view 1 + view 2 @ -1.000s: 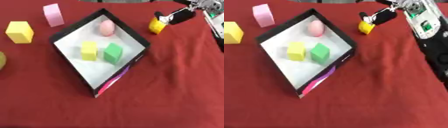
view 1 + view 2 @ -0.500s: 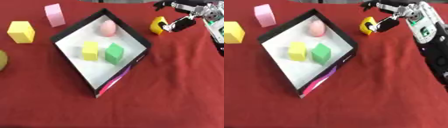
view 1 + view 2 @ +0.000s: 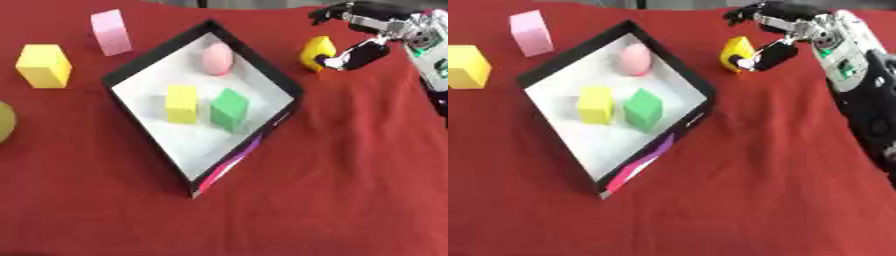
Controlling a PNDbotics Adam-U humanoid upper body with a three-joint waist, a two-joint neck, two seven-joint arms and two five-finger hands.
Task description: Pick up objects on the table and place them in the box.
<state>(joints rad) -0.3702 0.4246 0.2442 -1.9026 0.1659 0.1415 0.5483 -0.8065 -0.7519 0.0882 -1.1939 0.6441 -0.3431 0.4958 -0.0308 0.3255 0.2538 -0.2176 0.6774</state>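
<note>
A red cloth covers the bench, and on it, set cornerwise, lies a black-walled box with a white floor and a pink and purple stripe along its near outer wall. The robot's right arm comes in from the upper right, black with a silver and green section. Its right hand is spread wide around a small yellow object that stands on the cloth just beside the box's right corner: the fingers arch above and behind the object while the thumb reaches down at its right side, touching or nearly touching it; whether the object is off the cloth cannot be told. On the cloth to the left of the box stands a yellow block, well apart from it, and a pink block stands near the box's upper left wall. A rounded yellow-green thing is cut by the left edge of the left eye view. Inside the box a green cube and a yellow cube sit side by side near the middle, and a pink egg-shaped piece lies toward the far corner.
</note>
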